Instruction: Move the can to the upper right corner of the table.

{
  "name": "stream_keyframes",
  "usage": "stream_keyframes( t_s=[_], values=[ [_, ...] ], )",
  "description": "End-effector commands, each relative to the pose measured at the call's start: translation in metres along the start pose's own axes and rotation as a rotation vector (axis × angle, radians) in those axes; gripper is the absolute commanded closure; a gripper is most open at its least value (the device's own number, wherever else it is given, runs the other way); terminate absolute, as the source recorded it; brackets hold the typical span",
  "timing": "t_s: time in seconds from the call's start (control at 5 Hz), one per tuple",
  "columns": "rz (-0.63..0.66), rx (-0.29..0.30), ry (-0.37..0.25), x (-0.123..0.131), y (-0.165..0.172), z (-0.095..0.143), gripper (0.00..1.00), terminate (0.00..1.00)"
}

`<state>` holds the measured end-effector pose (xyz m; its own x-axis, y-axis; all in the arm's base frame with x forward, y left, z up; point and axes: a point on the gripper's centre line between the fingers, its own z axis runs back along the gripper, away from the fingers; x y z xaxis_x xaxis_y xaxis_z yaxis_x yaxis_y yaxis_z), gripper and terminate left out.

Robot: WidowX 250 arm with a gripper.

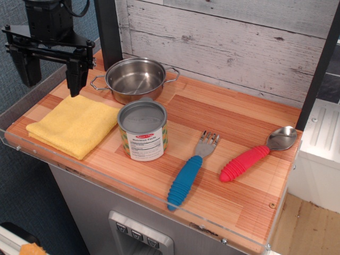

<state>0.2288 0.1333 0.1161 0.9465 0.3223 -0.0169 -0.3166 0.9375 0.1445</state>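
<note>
One gripper (50, 69) at 10 o'clock, jaws wide, empty, hovering over cloth (74, 125). Can (142, 131) upright at table (239, 180) centre-left, pot (135, 79) at its 12. Fork (188, 172), spoon (257, 154) toward 3–4. I judge we're at approach: next I swing toward 4, drop over can, grip.

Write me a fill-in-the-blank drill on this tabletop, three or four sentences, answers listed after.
1. The can stands just in front of the steel ____.
2. The folded cloth to the left of the can is ____ in colour.
3. The fork has a ____ handle, while the spoon has a red one.
4. The gripper hangs with its jaws ____ above the table, over the cloth's far edge.

Missing words: pot; yellow; blue; open
</note>
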Motion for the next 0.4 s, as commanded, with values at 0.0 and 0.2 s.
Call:
stream_keyframes(
  t_s=[0.0, 0.2],
  values=[
    [0.000, 0.000, 0.000, 0.000, 0.000, 0.000, 0.00, 0.00],
    [-0.125, 0.029, -0.020, -0.005, -0.010, -0.003, 0.00, 0.00]
  ],
)
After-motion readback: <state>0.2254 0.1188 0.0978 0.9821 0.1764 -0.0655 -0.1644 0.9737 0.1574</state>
